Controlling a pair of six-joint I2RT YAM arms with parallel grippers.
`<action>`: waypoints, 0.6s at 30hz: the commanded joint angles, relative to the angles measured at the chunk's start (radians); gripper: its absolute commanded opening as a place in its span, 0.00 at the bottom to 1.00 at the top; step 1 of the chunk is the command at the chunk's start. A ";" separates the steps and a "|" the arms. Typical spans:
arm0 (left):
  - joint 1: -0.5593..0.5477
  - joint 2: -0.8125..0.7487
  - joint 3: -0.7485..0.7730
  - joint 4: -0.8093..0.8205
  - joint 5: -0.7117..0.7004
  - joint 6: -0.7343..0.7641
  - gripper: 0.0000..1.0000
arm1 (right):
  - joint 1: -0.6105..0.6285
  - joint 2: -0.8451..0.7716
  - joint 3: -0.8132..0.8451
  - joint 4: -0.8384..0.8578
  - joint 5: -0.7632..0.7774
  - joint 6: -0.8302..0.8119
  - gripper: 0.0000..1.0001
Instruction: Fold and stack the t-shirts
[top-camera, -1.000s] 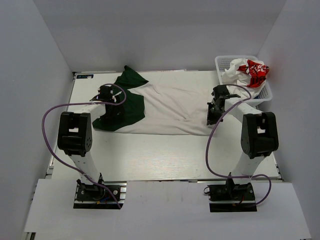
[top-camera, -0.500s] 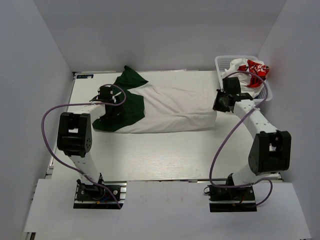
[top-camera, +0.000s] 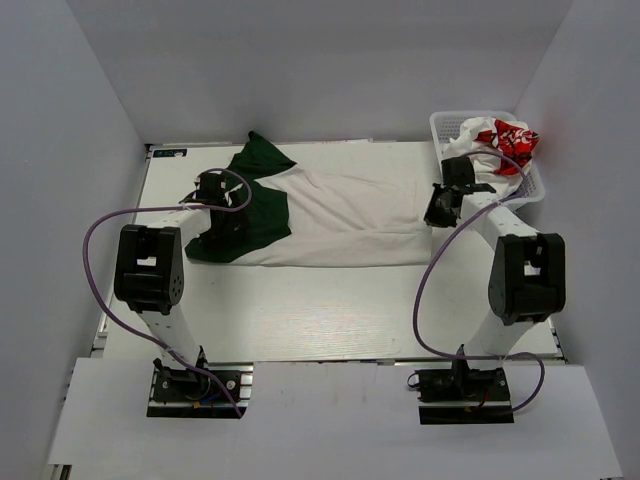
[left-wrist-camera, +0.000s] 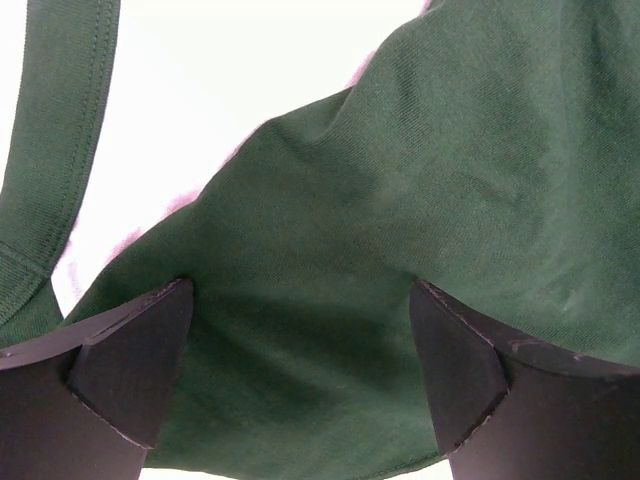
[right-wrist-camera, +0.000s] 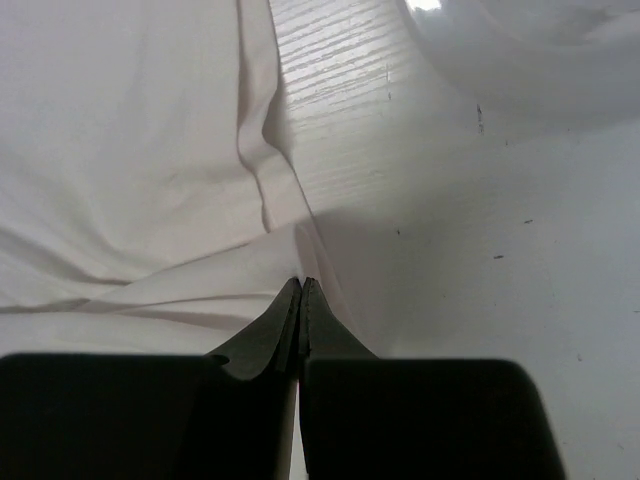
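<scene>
The left gripper (left-wrist-camera: 300, 300) has its jaws spread wide, the dark green sleeve (left-wrist-camera: 450, 150) of the off-white t-shirt (top-camera: 350, 215) lying between and ahead of them, while the right gripper (right-wrist-camera: 302, 285) has its jaws pressed together at that shirt's edge, pale cloth ahead and leftward — whether any is nipped, I cannot tell.

Bright, even light — left wrist view overexposed, both wrist views fairly sharp.
</scene>
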 joint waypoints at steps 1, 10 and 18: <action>0.009 -0.009 -0.034 -0.070 -0.022 -0.023 1.00 | -0.009 0.058 0.113 0.004 0.039 0.000 0.00; 0.009 0.000 -0.016 -0.079 -0.011 -0.043 1.00 | 0.008 0.240 0.299 -0.159 0.110 0.002 0.53; 0.009 -0.032 -0.016 -0.059 0.009 -0.070 1.00 | 0.084 0.050 0.165 -0.050 -0.060 -0.055 0.90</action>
